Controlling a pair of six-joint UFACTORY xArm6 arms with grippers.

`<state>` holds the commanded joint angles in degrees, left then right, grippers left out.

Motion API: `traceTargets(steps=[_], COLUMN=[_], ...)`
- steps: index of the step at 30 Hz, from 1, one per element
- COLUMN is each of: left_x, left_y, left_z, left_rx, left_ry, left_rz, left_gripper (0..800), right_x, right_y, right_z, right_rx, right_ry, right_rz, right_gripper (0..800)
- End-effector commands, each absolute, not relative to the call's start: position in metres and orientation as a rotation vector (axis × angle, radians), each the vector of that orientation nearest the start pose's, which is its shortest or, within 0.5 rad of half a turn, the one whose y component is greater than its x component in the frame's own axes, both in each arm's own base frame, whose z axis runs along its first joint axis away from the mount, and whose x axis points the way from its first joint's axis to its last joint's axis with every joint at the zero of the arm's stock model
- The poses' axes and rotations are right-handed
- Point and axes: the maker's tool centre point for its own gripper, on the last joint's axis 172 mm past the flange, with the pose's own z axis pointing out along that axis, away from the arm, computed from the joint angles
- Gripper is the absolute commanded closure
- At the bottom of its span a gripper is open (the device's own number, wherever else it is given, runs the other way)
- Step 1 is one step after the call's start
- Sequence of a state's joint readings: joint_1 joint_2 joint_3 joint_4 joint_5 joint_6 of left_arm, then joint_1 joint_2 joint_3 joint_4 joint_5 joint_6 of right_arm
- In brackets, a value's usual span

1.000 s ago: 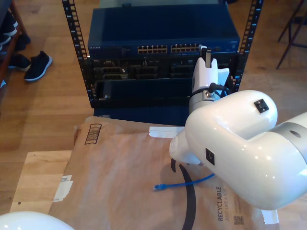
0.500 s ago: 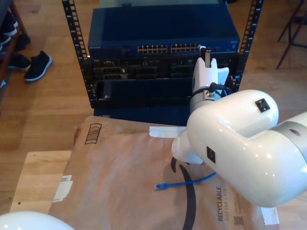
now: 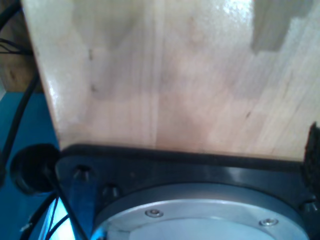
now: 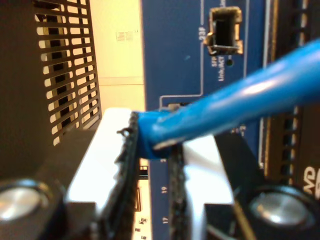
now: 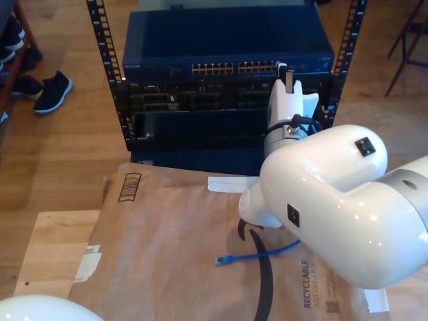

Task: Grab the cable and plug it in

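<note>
- My second claw (image 4: 152,165) is clamped on the cable (image 4: 225,107), whose blue line runs out from between the dark pads (image 4: 127,170).
- In the exterior view this claw (image 5: 289,75) is held up at the network switch (image 5: 227,47) in the rack (image 5: 100,53), near the end of its port row (image 5: 257,67) toward that view's right.
- The second wrist view looks at the switch's blue face with an open port (image 4: 224,30) beyond the cable; I cannot see the connector itself, so I cannot tell whether it is seated.
- The grab looks done; the plugging in, as I judge it, remains.
- The cable's free end (image 5: 222,260) lies on the brown paper (image 5: 167,234) covering the table (image 5: 47,254).
- My first claw is open; its camera looks at pale wood (image 3: 170,75).
</note>
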<state>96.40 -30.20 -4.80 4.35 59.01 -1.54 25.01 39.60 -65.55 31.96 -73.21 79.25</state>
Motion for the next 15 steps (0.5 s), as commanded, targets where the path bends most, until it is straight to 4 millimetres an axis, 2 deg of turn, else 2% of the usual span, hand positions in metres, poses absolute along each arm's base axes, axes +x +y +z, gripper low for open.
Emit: traceTargets(steps=[15], left_x=[-0.0282], left_y=[0.1211], left_z=[0.0274], left_rx=[1.916], left_ry=[2.088], left_rz=[-0.467], left_gripper=[0], right_x=[0.6645], right_y=[0.149], right_z=[0.2789], right_rx=[-1.057], right_ry=[1.206], right_rz=[-1.288], right_gripper=[800])
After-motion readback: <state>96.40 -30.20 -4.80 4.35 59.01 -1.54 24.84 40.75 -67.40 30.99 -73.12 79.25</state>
